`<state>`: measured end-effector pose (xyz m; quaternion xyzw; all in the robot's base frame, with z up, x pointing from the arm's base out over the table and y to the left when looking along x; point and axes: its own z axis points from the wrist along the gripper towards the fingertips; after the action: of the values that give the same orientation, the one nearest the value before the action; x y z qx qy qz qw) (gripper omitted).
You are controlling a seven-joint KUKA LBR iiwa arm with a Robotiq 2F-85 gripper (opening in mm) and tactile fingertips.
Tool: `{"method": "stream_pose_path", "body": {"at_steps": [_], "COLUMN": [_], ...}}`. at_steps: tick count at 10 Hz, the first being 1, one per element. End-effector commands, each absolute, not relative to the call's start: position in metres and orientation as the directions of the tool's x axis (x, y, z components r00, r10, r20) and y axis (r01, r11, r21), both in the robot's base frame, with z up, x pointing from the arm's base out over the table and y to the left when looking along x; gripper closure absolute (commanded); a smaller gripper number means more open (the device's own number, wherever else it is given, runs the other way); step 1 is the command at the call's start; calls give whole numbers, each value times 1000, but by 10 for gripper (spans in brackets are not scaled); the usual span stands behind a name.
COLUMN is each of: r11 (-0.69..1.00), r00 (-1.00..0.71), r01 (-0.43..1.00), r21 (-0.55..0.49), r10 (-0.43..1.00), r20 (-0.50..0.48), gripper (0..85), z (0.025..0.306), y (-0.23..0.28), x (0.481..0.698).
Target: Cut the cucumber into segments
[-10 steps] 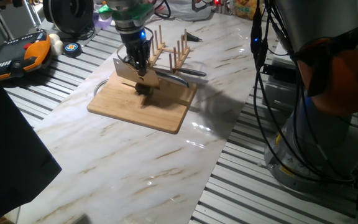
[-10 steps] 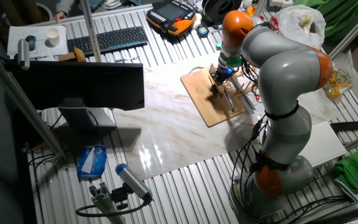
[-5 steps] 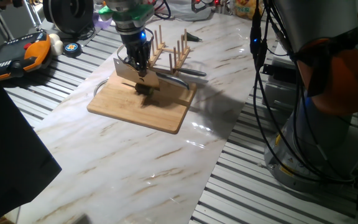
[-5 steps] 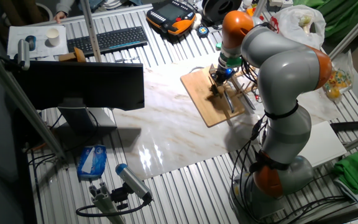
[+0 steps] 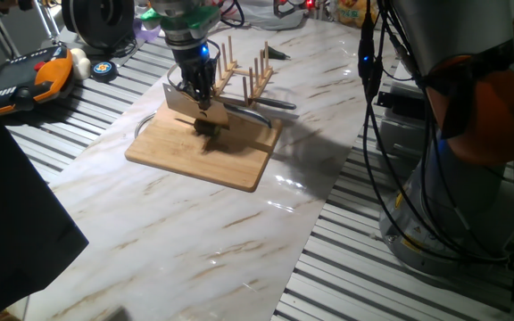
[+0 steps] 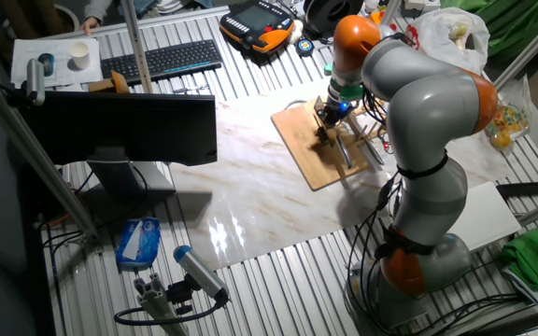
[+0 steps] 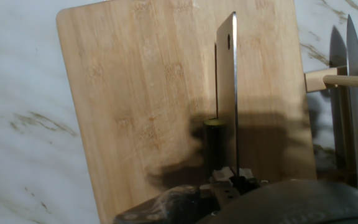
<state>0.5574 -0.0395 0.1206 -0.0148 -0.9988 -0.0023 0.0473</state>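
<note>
A short dark green cucumber (image 7: 214,142) lies on the wooden board (image 7: 117,93), near its middle. My gripper (image 7: 232,180) is shut on the top of a broad knife's blade. In the hand view the blade shows edge-on and runs lengthwise along the cucumber's right side. From one fixed view the gripper (image 5: 202,89) stands over the board (image 5: 212,165), with the blade (image 5: 182,103) just above the cucumber (image 5: 209,127). No cut segments are visible. In the other fixed view the gripper (image 6: 329,117) is above the board (image 6: 304,154).
A wooden peg rack (image 5: 244,75) stands just behind the board, with other knives (image 5: 266,104) lying beside it; their blades (image 7: 348,93) show at the right of the hand view. An orange pendant (image 5: 45,75) sits far left. A keyboard (image 6: 162,61) and monitor (image 6: 124,126) stand at the left of the table.
</note>
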Motion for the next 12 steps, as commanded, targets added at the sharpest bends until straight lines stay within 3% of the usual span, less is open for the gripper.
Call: {"method": "stream_pose_path", "body": {"at_steps": [1, 12], "r11": [1000, 999], "r00": [-995, -994], "r01": [31, 34], "r21": [3, 7], "r10": [31, 34], "r20": [95, 106], "gripper": [843, 843], "z": [120, 115], "y": [-40, -40], "x": [557, 558]}}
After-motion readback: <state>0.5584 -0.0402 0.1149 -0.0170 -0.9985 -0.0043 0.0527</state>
